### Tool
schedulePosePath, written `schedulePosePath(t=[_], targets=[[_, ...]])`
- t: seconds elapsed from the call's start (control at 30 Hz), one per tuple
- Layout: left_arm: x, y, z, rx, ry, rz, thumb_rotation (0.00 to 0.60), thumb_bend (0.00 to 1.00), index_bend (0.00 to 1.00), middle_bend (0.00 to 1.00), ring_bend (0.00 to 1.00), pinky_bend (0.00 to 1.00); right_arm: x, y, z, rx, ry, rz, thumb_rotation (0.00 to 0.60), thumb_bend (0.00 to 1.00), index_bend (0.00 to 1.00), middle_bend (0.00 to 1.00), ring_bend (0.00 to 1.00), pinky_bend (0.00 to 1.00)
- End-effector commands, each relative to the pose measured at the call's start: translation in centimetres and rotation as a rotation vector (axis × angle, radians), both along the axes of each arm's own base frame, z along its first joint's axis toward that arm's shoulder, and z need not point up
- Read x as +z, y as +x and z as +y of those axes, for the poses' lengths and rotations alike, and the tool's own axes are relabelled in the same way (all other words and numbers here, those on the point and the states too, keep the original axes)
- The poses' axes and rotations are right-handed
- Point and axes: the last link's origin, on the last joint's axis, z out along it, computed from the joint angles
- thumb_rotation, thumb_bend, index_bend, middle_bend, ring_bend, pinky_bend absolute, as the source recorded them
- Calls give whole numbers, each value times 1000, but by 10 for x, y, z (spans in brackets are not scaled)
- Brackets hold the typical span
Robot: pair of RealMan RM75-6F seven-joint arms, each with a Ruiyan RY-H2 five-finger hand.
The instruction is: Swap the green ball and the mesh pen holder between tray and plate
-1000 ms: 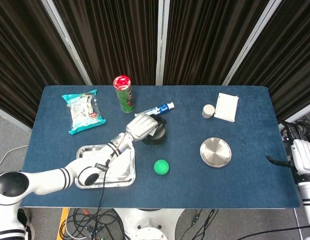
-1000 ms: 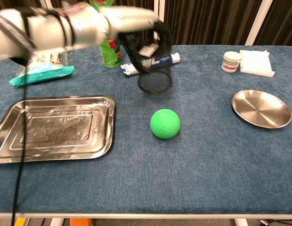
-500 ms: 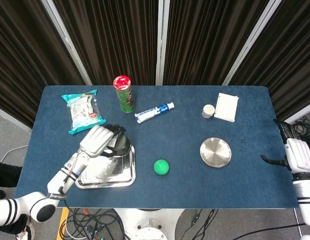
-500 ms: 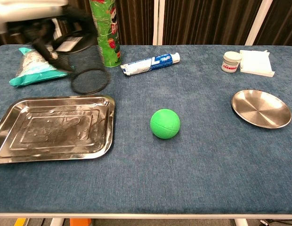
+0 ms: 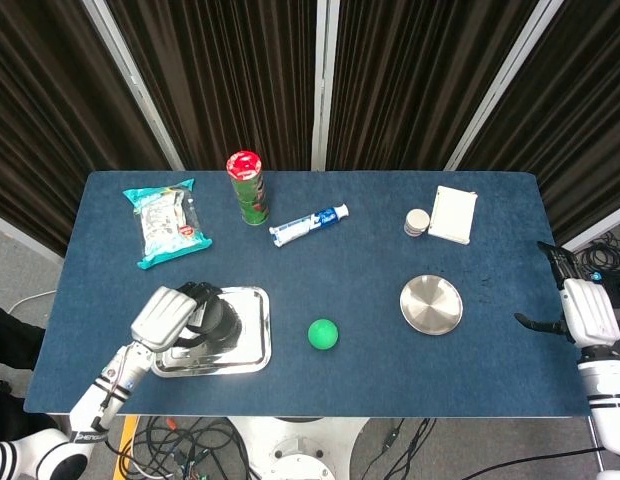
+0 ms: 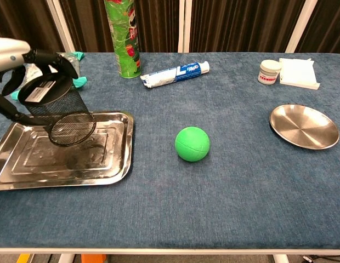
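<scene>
My left hand (image 5: 172,319) (image 6: 17,63) grips the black mesh pen holder (image 6: 59,111) (image 5: 214,320), held tilted just above the steel tray (image 6: 109,170) (image 5: 252,352) at the table's front left. The green ball (image 6: 192,143) (image 5: 323,334) lies on the blue cloth between the tray and the round steel plate (image 6: 302,126) (image 5: 431,305), touching neither. My right hand (image 5: 580,311) hangs off the table's right edge with its fingers apart and nothing in it, well away from the plate.
Along the back stand a green chip can (image 5: 248,188), a toothpaste tube (image 5: 309,224), a teal snack bag (image 5: 167,222), a small white jar (image 5: 417,222) and a white box (image 5: 454,214). Blue cloth shows around the ball.
My left hand carried the pen holder from beside the toothpaste tube leftward and forward to over the tray. The right hand edged slightly toward the table. Ball and plate stayed put.
</scene>
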Motion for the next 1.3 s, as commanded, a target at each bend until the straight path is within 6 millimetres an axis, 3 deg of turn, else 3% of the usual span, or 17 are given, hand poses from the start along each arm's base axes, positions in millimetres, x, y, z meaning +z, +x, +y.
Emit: schedulePosePath(t=[0.03, 0.3, 0.5, 0.7, 1.0, 1.1, 1.3], targets=[[-7, -4, -1, 3, -13, 11, 600, 284, 486, 446, 402, 707, -1, 1, 0, 2, 4, 1, 600, 34, 0, 81, 0, 152], [-18, -13, -3, 18, -37, 38, 600, 271, 425, 395, 346, 676, -2, 1, 0, -2, 8, 8, 600, 33, 0, 81, 0, 152], [-13, -15, -2, 10, -45, 60, 600, 207, 238, 257, 190, 529, -3, 3, 0, 2, 10, 9, 600, 31, 0, 81, 0, 153], [-5, -11, -4, 17, -49, 42, 600, 154, 185, 168, 113, 451, -4, 7, -2, 15, 20, 18, 600, 33, 0, 80, 0, 153], [24, -9, -11, 21, 20, 44, 600, 144, 178, 144, 91, 425, -3, 30, -10, 76, 46, 52, 600, 31, 0, 79, 0, 153], [39, -13, -14, 47, 69, 46, 600, 145, 175, 143, 91, 419, -7, 47, -14, 125, 79, 46, 600, 33, 0, 78, 0, 153], [90, -39, -30, 153, 256, 66, 600, 145, 175, 143, 91, 397, -19, 97, -23, 279, 191, 86, 600, 30, 0, 78, 0, 154]])
